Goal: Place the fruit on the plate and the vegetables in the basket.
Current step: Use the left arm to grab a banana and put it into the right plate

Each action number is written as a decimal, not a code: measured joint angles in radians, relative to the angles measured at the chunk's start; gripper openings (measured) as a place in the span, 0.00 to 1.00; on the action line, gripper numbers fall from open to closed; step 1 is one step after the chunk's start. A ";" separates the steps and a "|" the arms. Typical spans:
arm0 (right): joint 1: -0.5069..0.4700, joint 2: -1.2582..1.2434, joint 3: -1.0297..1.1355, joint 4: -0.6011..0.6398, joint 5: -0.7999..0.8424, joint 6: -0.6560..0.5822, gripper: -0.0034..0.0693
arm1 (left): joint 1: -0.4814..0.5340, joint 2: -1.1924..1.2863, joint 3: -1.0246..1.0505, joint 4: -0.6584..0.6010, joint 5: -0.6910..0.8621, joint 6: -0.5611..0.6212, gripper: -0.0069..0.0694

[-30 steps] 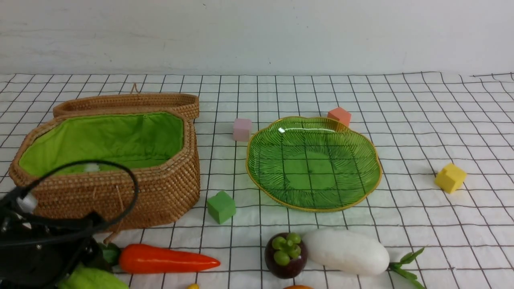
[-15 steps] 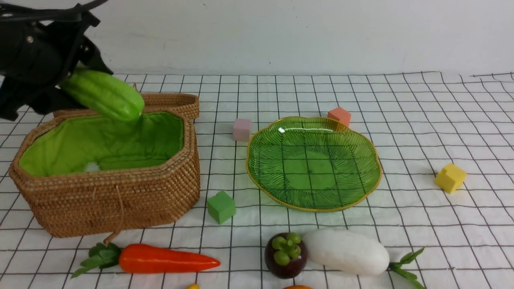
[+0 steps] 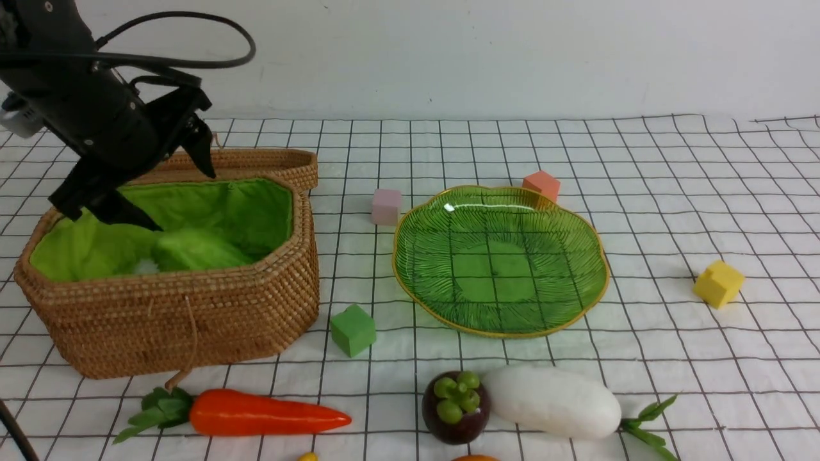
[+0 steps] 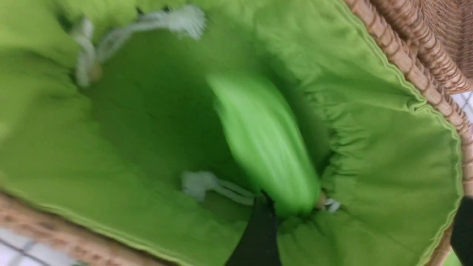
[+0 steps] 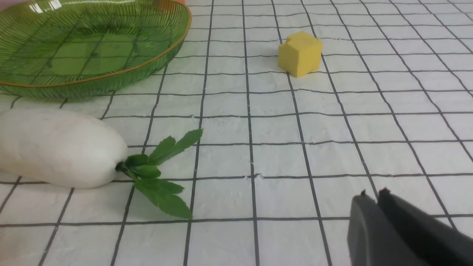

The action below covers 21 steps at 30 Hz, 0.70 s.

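My left gripper (image 3: 179, 200) hangs open over the wicker basket (image 3: 192, 320), its black fingers (image 4: 258, 232) spread wide with nothing between them. The green cucumber (image 3: 198, 250) lies blurred on the basket's green lining (image 4: 388, 147), free of the gripper; the left wrist view shows it as the streak of the cucumber (image 4: 266, 147). The plate (image 3: 500, 259) holds nothing. At the front lie the carrot (image 3: 256, 413), mangosteen (image 3: 456, 406) and white radish (image 3: 554, 400). Slivers of the banana (image 3: 308, 456) and mango (image 3: 475, 458) peek in at the frame's bottom. My right gripper (image 5: 373, 194) is shut and empty, low over the cloth near the radish (image 5: 59, 147).
Foam cubes dot the checked cloth: pink (image 3: 386, 206), orange (image 3: 542, 184), yellow (image 3: 719, 283) and green (image 3: 353, 329). The basket's lid (image 3: 211, 163) lies open behind it. A white wall closes off the back.
The left arm carried the cucumber up from the front edge to above the basket, then opened; the cucumber has dropped inside. The right gripper has not moved.
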<state>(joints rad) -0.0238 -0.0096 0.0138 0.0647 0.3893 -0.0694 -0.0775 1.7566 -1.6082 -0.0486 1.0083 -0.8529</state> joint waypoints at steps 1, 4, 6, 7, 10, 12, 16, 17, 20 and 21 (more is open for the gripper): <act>0.000 0.000 0.000 0.000 0.000 0.000 0.12 | 0.000 -0.007 -0.015 0.019 0.029 0.024 0.92; 0.000 0.000 0.000 -0.001 0.000 0.000 0.12 | 0.000 -0.033 -0.051 0.049 0.128 0.117 0.92; 0.000 0.000 0.000 -0.001 0.000 0.000 0.13 | -0.002 -0.064 -0.056 0.049 0.193 0.194 0.90; 0.000 0.000 0.000 -0.001 0.000 0.000 0.13 | -0.009 -0.098 -0.045 0.049 0.211 0.242 0.88; 0.000 0.000 0.000 -0.001 0.000 0.000 0.13 | -0.040 -0.194 0.033 0.049 0.220 0.297 0.83; 0.000 0.000 0.000 -0.001 0.000 0.000 0.13 | -0.064 -0.239 0.072 0.039 0.222 0.303 0.81; 0.000 0.000 0.000 -0.001 0.000 0.000 0.14 | -0.160 -0.355 0.267 0.021 0.227 0.241 0.78; 0.000 0.000 0.000 -0.001 0.000 0.000 0.14 | -0.218 -0.391 0.362 0.011 0.222 0.180 0.77; 0.000 0.000 0.000 -0.001 0.000 0.000 0.15 | -0.296 -0.410 0.488 -0.004 0.180 0.120 0.77; 0.000 0.000 0.000 -0.001 0.000 0.000 0.15 | -0.350 -0.411 0.558 -0.011 0.137 0.086 0.77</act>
<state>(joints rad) -0.0238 -0.0096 0.0138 0.0637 0.3893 -0.0694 -0.4277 1.3452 -1.0497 -0.0600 1.1448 -0.7674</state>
